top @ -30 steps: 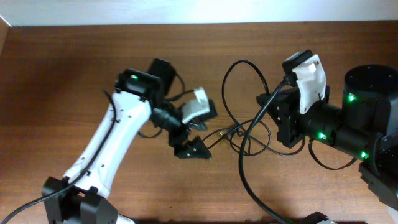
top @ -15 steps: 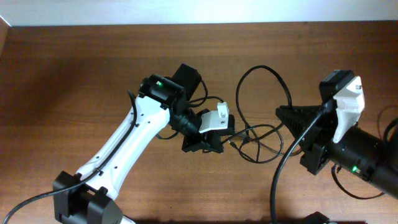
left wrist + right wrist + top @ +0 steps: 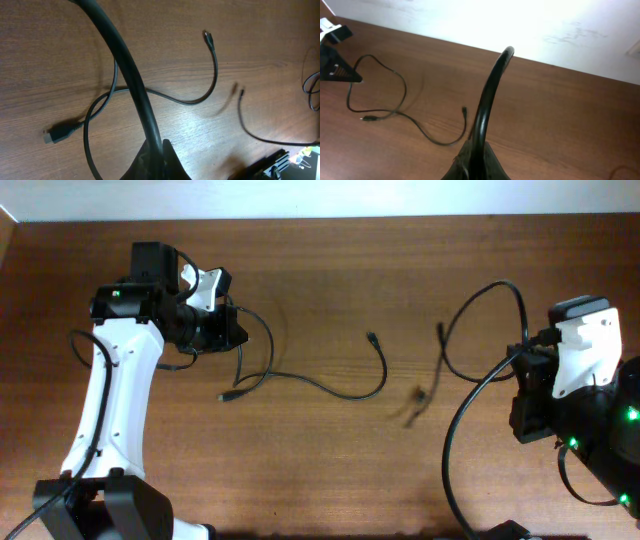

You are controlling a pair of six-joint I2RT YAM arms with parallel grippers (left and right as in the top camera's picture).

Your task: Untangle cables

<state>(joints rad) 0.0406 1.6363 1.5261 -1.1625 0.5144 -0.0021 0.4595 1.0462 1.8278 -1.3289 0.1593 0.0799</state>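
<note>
Two thin black cables lie apart. My left gripper (image 3: 233, 330) (image 3: 159, 151) is shut on the left cable (image 3: 330, 388) (image 3: 192, 101). That cable loops down to a plug (image 3: 228, 395) (image 3: 60, 134) and runs right to a small connector (image 3: 371, 337) (image 3: 207, 35). At the right edge, my right gripper (image 3: 522, 380) (image 3: 474, 152) is shut on the right cable (image 3: 497, 286) (image 3: 492, 85), which arcs up and left. Its free end (image 3: 415, 400) (image 3: 241, 93) is blurred above the table.
The brown wooden table (image 3: 320, 470) ends at a white wall (image 3: 320, 198) at the back. The thicker black robot cable (image 3: 455, 450) curves along the right arm (image 3: 600, 440). The left arm (image 3: 100, 410) stretches up the left side.
Both arms have pulled apart: the left gripper went up and left, the right gripper went right. The knot in the middle has come apart into two separate cables.
</note>
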